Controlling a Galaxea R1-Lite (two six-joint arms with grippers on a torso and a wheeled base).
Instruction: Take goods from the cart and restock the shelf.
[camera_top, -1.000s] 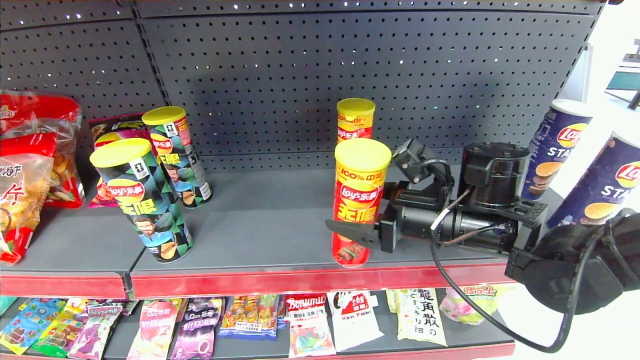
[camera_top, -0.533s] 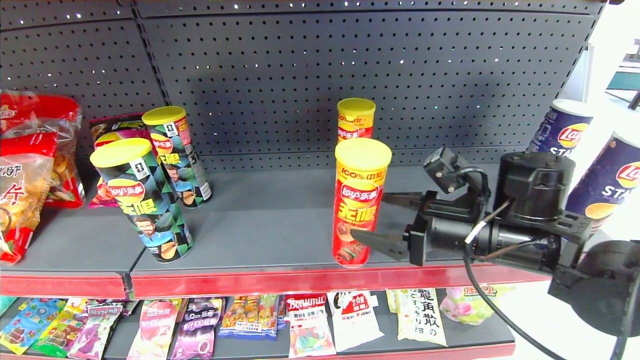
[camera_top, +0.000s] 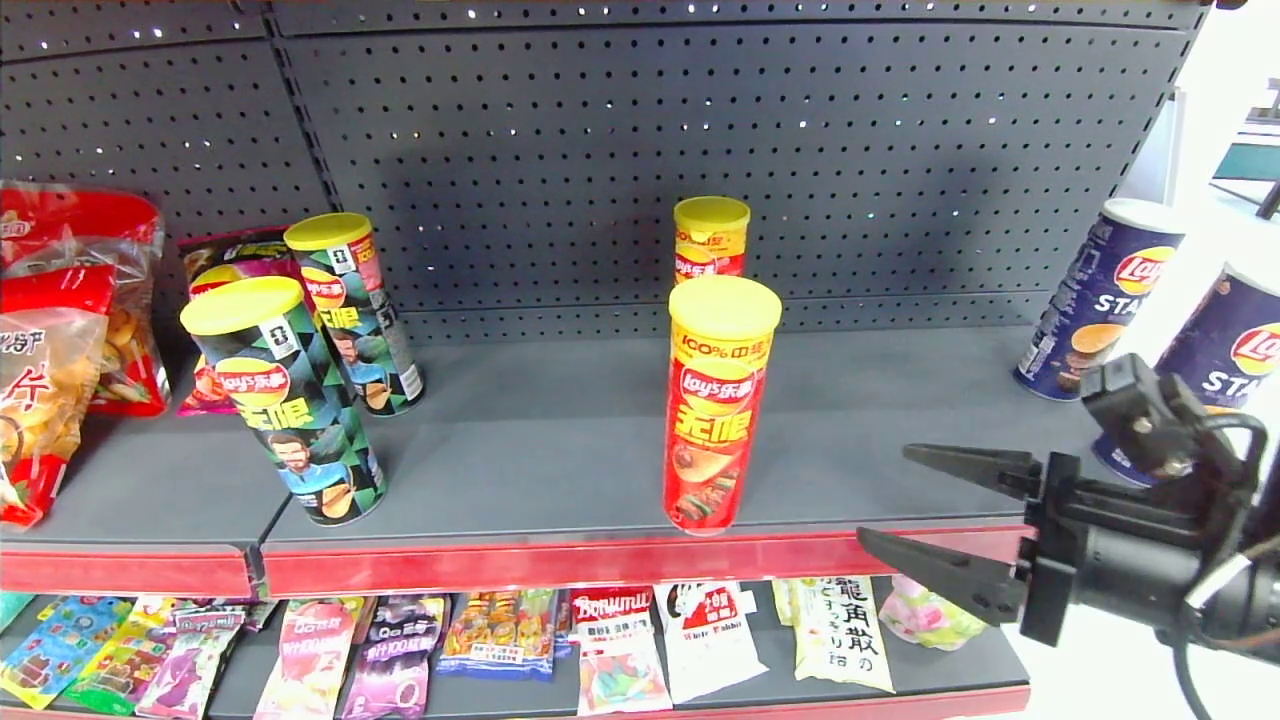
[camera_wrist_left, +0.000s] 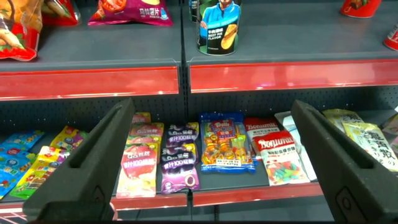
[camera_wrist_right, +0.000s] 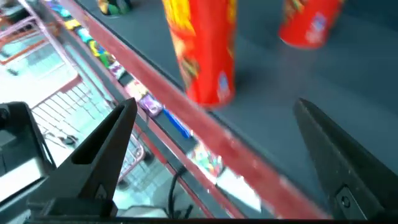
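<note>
The shelf (camera_top: 560, 470) carries six lidded chip cans, all standing. One red can (camera_top: 720, 400) is at centre frame by the red front edge, and a second red can (camera_top: 710, 238) stands behind it against the pegboard. Two green-black cans (camera_top: 285, 400) (camera_top: 355, 310) are at left, and two blue cans (camera_top: 1100, 300) (camera_top: 1215, 360) at the right edge. The right gripper (camera_top: 883, 496) hangs level at lower right, pointing left, well apart from the front red can, its jaws wide open and empty. The left gripper (camera_wrist_left: 212, 106) faces snack bags (camera_wrist_left: 227, 143) on the lower shelf (camera_top: 960, 665), its jaws also apart, holding nothing.
</note>
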